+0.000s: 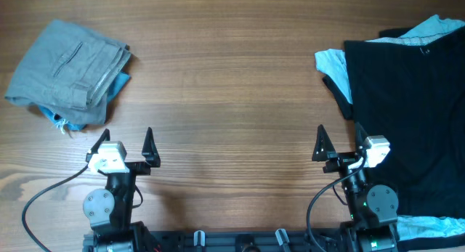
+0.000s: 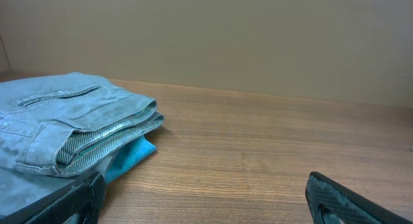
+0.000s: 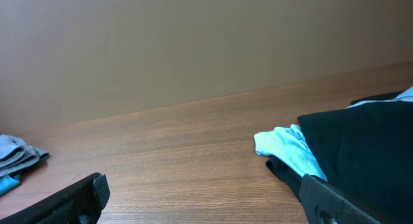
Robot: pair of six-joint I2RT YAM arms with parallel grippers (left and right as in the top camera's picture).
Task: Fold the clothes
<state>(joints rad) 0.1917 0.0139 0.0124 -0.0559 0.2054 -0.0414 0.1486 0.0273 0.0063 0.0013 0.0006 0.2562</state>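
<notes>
Just beside the right gripper (image 1: 340, 141), outboard of it: black cloth (image 1: 407, 114), lying flat over a light blue T-shirt (image 1: 330, 61). Both this and the left gripper (image 1: 126, 141) stand spread, empty. Judgement: cloth light, limp, will drape and slide; pinch a hem corner nearest right gripper.

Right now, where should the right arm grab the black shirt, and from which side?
Pinch the left edge of the black shirt, just ahead of the right gripper, coming in from the middle of the table. That edge lies flat and exposed there. Farther up it overlaps the light blue T-shirt, so a pinch there would probably catch both.
</notes>
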